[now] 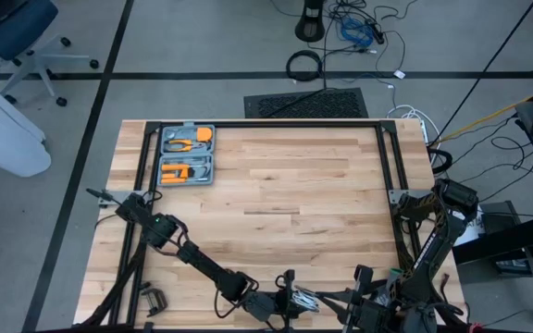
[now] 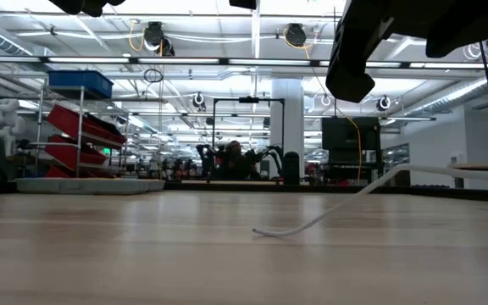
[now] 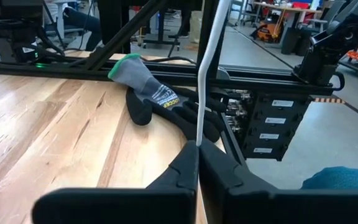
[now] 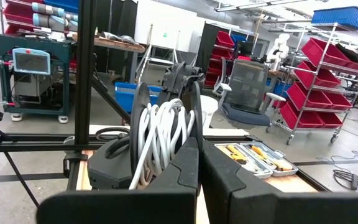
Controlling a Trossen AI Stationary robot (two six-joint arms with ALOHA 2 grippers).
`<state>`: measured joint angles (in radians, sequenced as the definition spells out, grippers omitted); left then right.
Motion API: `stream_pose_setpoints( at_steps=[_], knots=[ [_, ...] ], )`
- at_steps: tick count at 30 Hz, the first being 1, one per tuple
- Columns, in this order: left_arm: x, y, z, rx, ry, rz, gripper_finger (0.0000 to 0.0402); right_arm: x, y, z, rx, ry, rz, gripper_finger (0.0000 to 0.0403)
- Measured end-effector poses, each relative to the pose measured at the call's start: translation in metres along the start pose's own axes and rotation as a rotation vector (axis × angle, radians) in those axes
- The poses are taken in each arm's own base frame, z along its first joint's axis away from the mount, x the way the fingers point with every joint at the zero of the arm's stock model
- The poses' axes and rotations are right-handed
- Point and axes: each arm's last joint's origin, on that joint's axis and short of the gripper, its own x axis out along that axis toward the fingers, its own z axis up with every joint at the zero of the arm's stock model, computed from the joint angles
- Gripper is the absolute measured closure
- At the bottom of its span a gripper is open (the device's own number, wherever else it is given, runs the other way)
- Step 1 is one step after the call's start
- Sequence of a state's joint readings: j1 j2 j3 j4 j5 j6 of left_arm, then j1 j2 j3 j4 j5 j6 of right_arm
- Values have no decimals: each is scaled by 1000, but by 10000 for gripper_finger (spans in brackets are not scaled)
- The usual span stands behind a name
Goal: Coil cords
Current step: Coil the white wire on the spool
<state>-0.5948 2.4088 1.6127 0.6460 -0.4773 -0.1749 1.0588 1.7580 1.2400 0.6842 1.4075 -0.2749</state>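
Observation:
The thin white cord [image 3: 207,68] runs from my left gripper [image 3: 199,149], which is shut on it at the table's near edge [image 1: 280,301], up out of that view. Much of the cord is gathered in loops in a loose coil. My right gripper [image 4: 199,152] is shut on the coil and holds it above the table beside the left gripper [image 1: 340,301]. In the low view the cord's free end [image 2: 257,230] lies on the table and the cord rises toward the right. My left gripper pinches the white cord [image 3: 199,138] between its two fingertips, a single strand. The fingers lie nearly level, and the cord leaves them straight and rises steeply away. My right gripper's fingertips meet on the white coil. The fingers lie level. The coil is at their tips, clear of the table, but the fingers hide the exact contact.
A grey and black work glove with a green cuff [image 3: 157,99] lies on the wood just beyond my left gripper. A grey tool case [image 1: 186,154] with orange tools sits at the far left. A black frame [image 1: 266,123] borders the table.

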Motion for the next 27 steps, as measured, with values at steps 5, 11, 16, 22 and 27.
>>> stream_pose_setpoints(
  at_steps=[5, 11, 16, 22, 27],
  knots=[
    [0, 1, 0, 10, 13, 27, 398, -1, 0, 0, 1, 0, 3, 403],
    [-13, 1, 18, 49, 138, 128, 399, -5, 1, 0, 0, -1, 12, 403],
    [-38, 0, 35, 58, 270, 284, 399, -9, 2, 0, 0, -3, 24, 403],
    [-72, -6, 56, 87, 307, 451, 400, -11, 2, 0, 7, -3, 29, 403],
    [-102, -9, 83, 86, 283, 539, 400, -11, 3, 0, -6, 0, 25, 403]
  ],
)
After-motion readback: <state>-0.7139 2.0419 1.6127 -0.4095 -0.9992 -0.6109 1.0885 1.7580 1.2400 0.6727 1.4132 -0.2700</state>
